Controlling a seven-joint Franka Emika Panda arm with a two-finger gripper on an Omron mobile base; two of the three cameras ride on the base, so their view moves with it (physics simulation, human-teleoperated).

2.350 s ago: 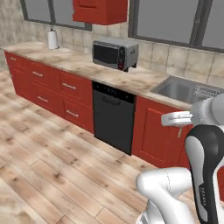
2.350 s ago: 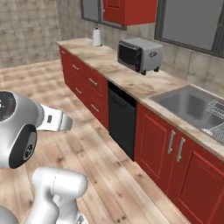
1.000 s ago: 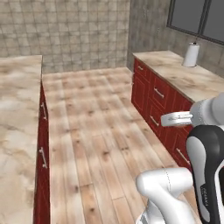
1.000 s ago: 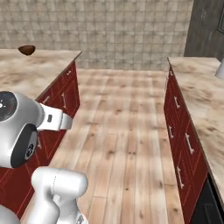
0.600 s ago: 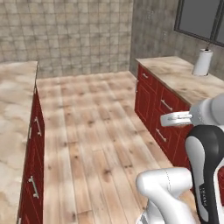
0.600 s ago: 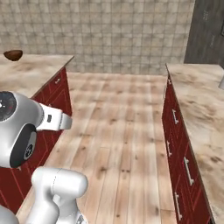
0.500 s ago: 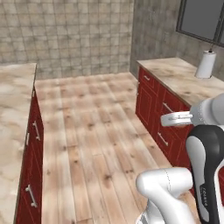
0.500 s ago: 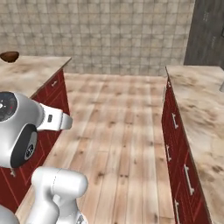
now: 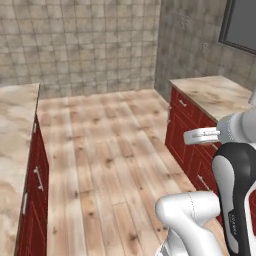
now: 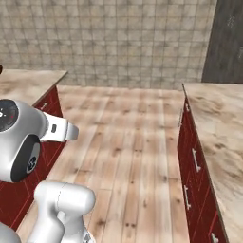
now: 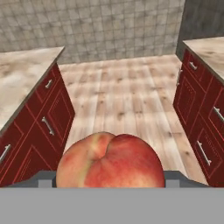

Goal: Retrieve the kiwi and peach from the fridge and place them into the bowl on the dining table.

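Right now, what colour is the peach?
Pinkish-red with a yellow-orange patch; the peach shows best in the hand view.

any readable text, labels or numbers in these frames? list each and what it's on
None readable.
Marble counters, red cabinets, tiled wall, wood floor: no lettering or signs.
Peach at the gripper: no sticker or label.
Dark disc on the arm's joint: faint light specks, too small to read.

- Wood-plank floor [image 9: 105, 150] runs down an aisle to a grey-beige tiled wall [image 10: 109, 38].
- Red cabinets [image 11: 41, 127] with bar handles line both sides — under veined marble counters [image 10: 220, 137].
- Dark-framed window [image 9: 242, 25] at upper right, on a darker tiled side wall.
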